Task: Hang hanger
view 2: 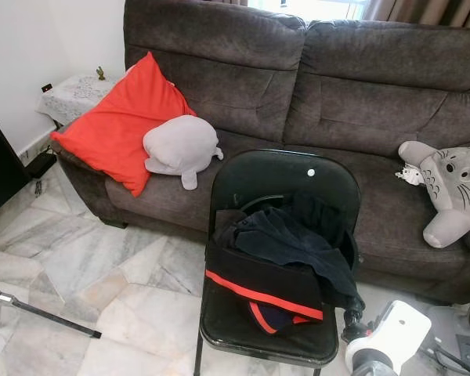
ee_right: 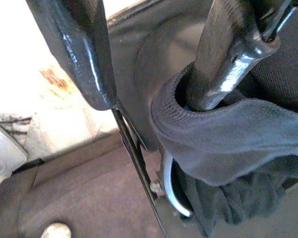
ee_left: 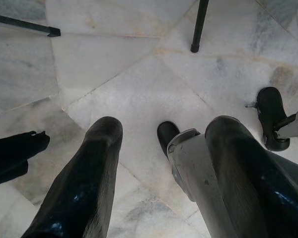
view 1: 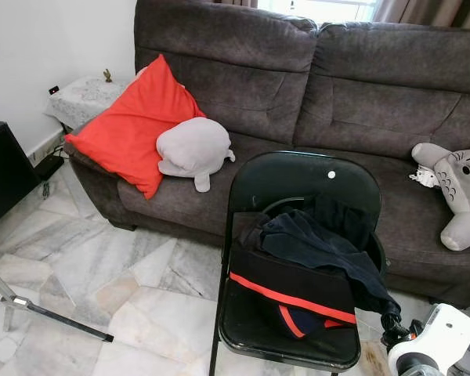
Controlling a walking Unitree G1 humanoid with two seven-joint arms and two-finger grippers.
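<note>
Scene: black folding chair (view 1: 298,184) stands on the marble floor (view 1: 102,266) in front of a dark grey sofa (view 1: 337,86). Dark garments are heaped on the seat: a navy jacket (view 1: 313,243) on top, and under it a black piece with a red stripe (view 1: 286,298). A curved dark arc (view 1: 286,204) shows against the chair back just above the heap; judged to be part of the hanger, but too little is exposed to be sure.

Right gripper (ee_right: 154,74) is low at the chair's right front edge. Wrist view: its fingers stand apart, one finger (ee_right: 223,54) pushed into a cuff or sleeve opening of the dark cloth (ee_right: 228,139), the other finger (ee_right: 77,49) outside against the chair seat. It is not clamped on anything. A thin bent metal rod (ee_right: 171,193) lies under the cloth near the seat edge; possibly the hanger's wire, cannot confirm.

Left gripper (ee_left: 159,168) hangs idle, pointing at the floor, fingers apart, nothing between them.

Progress: early. The hanger, if it is the arc or the rod, sits on the chair under the clothing. No secure grasp yet. No rail or hook to hang it on is visible.

Remaining: secure the hanger, lift it free of the chair, carry it to a hanging place, hook it on.

Other: red cushion (view 1: 133,125), grey plush (view 1: 194,149) and a grey toy (view 1: 458,188) on the sofa.
</note>
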